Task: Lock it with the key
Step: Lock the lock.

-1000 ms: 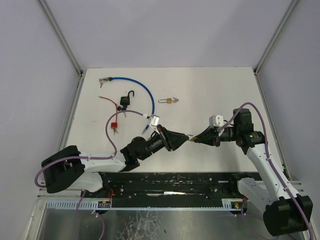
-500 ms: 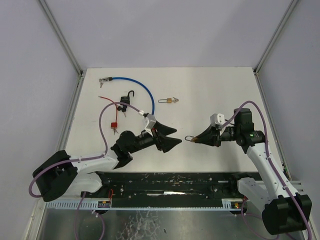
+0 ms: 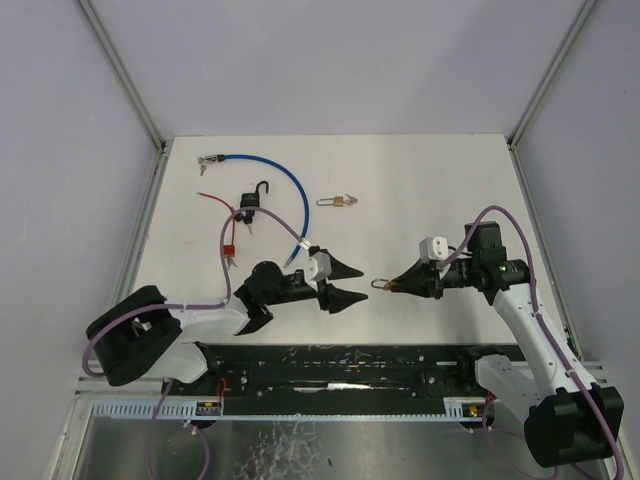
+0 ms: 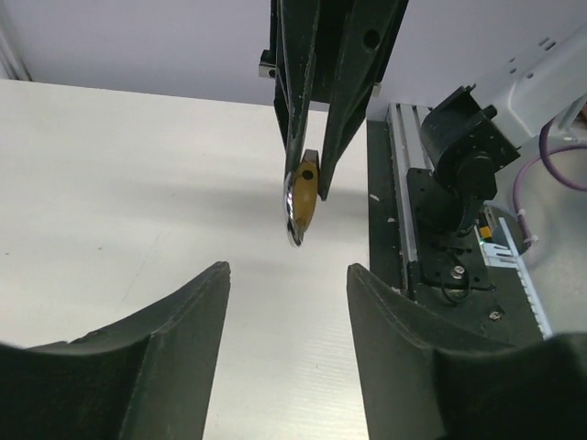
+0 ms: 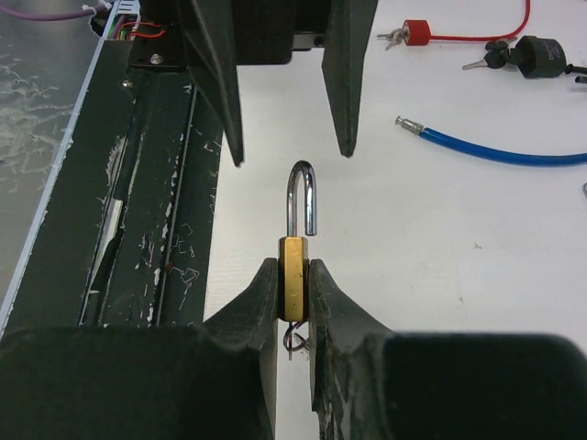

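The small brass padlock (image 5: pixel 293 273) hangs above the table (image 3: pixel 440 180) at mid-frame in the top view, its steel shackle (image 5: pixel 304 194) sprung open and pointing at the left arm. The right tool (image 3: pixel 394 285) pinches the lock's body by its flat faces. Something small and dark hangs beneath the body, perhaps the key, but it is too small to tell. Just left of the lock, apart from it, the left tool (image 3: pixel 355 285) faces it with fingers spread. To do this well, I judge the left tool should stay centred on the shackle's axis and bear on its crown squarely, while the right grip holds firm against twisting. A black padlock (image 3: pixel 252 203) and a blue cable (image 3: pixel 290 182) lie well away at upper left.
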`<action>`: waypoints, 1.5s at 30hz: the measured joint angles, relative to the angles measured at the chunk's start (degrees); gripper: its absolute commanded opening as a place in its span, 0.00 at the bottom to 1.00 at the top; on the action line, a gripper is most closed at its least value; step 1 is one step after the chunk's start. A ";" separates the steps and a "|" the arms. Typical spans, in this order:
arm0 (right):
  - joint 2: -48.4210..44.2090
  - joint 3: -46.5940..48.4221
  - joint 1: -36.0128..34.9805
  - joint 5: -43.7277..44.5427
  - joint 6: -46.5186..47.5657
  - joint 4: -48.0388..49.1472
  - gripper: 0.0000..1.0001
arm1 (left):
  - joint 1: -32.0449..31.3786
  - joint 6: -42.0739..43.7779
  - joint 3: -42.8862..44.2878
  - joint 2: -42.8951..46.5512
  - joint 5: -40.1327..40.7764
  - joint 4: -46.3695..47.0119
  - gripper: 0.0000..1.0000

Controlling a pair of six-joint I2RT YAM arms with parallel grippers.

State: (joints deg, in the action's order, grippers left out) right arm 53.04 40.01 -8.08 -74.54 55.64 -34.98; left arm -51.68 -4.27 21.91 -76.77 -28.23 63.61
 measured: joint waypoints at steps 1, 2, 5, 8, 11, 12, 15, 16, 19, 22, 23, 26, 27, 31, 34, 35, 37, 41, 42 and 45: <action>0.20 0.04 0.00 0.07 0.44 -0.24 0.00 | 0.00 0.42 1.18 -1.29 -0.37 -0.20 0.51; 0.28 0.09 0.00 0.11 0.85 -0.57 0.00 | 0.00 0.81 2.27 -2.36 -0.72 -0.39 0.51; 0.35 0.11 0.00 0.15 2.10 -1.09 0.00 | 0.00 2.29 4.04 -4.17 -1.36 -0.50 0.46; 0.37 0.11 0.00 0.37 3.19 -1.88 0.00 | -0.02 3.56 4.63 -4.94 -1.42 -0.57 0.42; 0.46 0.11 0.00 0.50 3.89 -2.14 0.00 | -0.28 4.39 5.20 -5.66 -1.42 -0.72 0.39; 0.44 0.11 0.00 0.50 4.00 -2.21 0.00 | -0.42 4.57 5.57 -5.99 -1.44 -0.76 0.37; 0.46 0.11 0.00 0.52 4.26 -2.49 0.00 | -0.87 5.03 6.23 -6.60 -2.01 -0.76 0.33; 0.46 0.11 0.00 0.52 4.31 -2.54 0.00 | -1.05 5.14 6.27 -6.73 -2.38 -0.72 0.32; 0.57 0.11 0.00 0.52 4.37 -2.56 0.00 | -1.20 5.22 6.27 -6.99 -3.34 -0.66 0.26; 0.61 0.11 0.00 0.50 4.37 -2.75 0.00 | -1.20 5.25 6.36 -7.69 -4.50 -0.63 0.20; 0.61 0.11 0.00 0.50 4.37 -2.84 0.00 | -1.20 5.22 6.47 -8.07 -4.92 -0.63 0.19; 0.61 0.11 0.00 0.50 4.37 -2.91 0.00 | -1.22 5.14 6.80 -9.16 -5.44 -0.55 0.16; 0.61 0.11 0.00 0.50 4.37 -2.91 0.00 | -1.20 5.07 6.91 -9.46 -5.57 -0.46 0.16; 0.61 0.11 0.00 0.50 4.37 -2.91 0.00 | -1.20 4.33 7.32 -9.97 -5.88 -0.02 0.16; 0.61 0.11 0.00 0.50 4.37 -2.91 0.00 | -1.22 3.50 7.93 -10.60 -5.88 0.28 0.16; 0.61 0.11 0.00 0.50 4.37 -2.89 0.00 | -1.29 3.21 8.22 -10.99 -5.88 0.46 0.10; 0.61 0.11 0.00 0.50 4.35 -2.89 0.00 | -1.42 2.58 8.55 -11.78 -5.88 0.87 0.01; 0.79 0.11 0.00 0.83 4.26 -2.86 0.03 | -1.53 1.46 8.59 -12.70 -5.90 1.75 0.01; 0.83 0.11 0.00 0.85 4.09 -2.82 0.07 | -1.53 1.36 8.59 -12.72 -5.90 1.88 0.01; 0.85 0.11 0.11 0.98 2.80 -1.97 0.15 | -1.53 1.49 8.59 -12.61 -5.62 1.84 0.00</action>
State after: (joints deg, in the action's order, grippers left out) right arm 53.89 40.12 -7.97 -73.56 58.43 -36.95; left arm -53.21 -2.79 30.50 -89.38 -33.85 65.45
